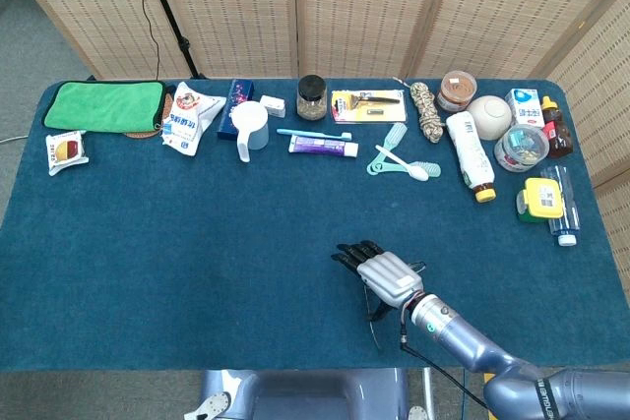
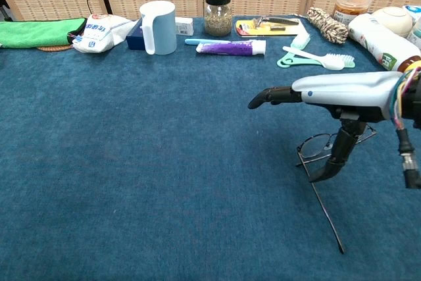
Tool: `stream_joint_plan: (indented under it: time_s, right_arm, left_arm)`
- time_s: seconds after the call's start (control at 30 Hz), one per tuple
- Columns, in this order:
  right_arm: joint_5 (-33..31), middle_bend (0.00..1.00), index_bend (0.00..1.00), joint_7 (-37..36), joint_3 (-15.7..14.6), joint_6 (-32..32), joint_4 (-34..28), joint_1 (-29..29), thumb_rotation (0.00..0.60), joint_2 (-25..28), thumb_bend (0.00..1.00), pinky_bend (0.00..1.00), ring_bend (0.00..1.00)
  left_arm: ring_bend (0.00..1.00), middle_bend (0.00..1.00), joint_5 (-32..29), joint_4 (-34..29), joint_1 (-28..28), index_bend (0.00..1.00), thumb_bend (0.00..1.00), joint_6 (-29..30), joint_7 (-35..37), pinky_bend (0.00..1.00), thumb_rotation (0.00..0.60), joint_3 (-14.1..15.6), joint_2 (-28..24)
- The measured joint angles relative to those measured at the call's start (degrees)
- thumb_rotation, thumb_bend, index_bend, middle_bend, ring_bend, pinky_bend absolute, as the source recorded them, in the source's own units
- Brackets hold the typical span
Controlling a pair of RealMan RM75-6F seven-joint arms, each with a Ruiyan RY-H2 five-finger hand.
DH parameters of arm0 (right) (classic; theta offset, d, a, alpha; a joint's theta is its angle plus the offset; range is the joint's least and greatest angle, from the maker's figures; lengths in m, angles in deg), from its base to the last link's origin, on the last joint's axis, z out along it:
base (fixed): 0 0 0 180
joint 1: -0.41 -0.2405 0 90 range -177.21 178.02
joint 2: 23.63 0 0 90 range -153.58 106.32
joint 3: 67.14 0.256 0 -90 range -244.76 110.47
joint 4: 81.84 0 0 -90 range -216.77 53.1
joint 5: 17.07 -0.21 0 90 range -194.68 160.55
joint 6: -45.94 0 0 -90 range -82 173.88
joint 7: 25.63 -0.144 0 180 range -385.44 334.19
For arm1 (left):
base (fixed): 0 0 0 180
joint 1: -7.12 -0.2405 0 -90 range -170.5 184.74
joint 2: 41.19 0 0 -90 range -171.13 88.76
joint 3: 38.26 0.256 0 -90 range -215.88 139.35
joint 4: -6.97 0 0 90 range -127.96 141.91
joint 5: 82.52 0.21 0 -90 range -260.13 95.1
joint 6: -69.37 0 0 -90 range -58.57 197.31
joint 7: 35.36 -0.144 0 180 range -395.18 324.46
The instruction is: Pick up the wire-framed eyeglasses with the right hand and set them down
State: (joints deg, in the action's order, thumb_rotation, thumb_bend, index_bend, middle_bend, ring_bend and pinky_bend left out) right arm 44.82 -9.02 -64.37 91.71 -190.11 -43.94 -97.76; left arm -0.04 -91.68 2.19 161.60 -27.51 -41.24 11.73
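so the right hand (image 2: 342, 93) is flat, palm down, fingers (image 2: 270, 97) stretched out straight toward the robot's left, thumb hanging down under the palm. nothing in it, so it's open and empty. from the chest view the thumb tip sits low, right by the front of the wire-framed eyeglasses (image 2: 322, 144), maybe touching the frame, but i can't tell for sure.

the glasses lie directly under the hand on the blue table (image 2: 131, 176). in the head view the hand (image 1: 386, 272) covers most of them, only bits of wire poke out around the palm. the lens front runs roughly left-right under the palm, and one open temple sticks out long and thin toward the robot's edge of the table, near its body.

so the thing that matters: the frame is below the palm and between thumb and fingers, not out past the fingertips. my guess is the next move is lowering and curling the fingers down to meet the thumb across the lens front. no left hand in either view, so the right one is the only candidate anyway.
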Motion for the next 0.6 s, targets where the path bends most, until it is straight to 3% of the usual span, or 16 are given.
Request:
stream_joint_plan:
  time_s: [0.2,0.6]
  right_arm:
    - [-5.44,0.00,0.00,6.03,-0.54,2.82,1.07,-1.12,0.600,-4.20,0.15,0.00,0.00]
    - [-8.40,0.00,0.00,15.49,-2.68,8.65,4.04,-1.74,0.600,-8.77,0.15,0.00,0.00]
  left_arm:
    - [0.00,0.00,0.01,0.30,-0.05,0.10,0.37,-0.02,0.41,0.00,0.540,0.05,0.01]
    - [0.00,0.00,0.09,0.68,-0.26,0.10,0.37,0.11,0.85,0.00,0.539,0.17,0.04]
